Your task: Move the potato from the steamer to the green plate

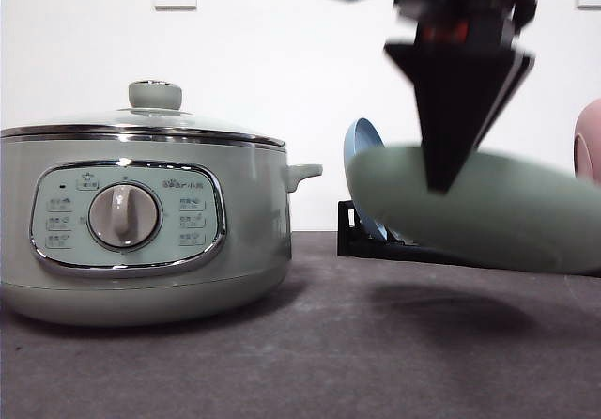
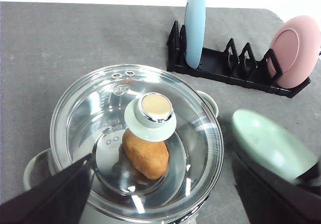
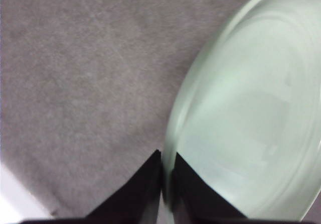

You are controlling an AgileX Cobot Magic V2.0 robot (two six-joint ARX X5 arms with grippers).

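Grey counter [image 1: 282, 363]: the potato [image 2: 146, 155], probably firm and matte, lies inside the lidded steamer [image 1: 141, 222]. Right gripper [image 3: 168, 181] fingers pinch the stiff green plate [image 3: 251, 113] by its rim; left gripper [image 2: 160, 204] fingers spread above the steamer.

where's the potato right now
In the left wrist view the potato lies inside the steamer, under its closed glass lid, just below the lid knob.
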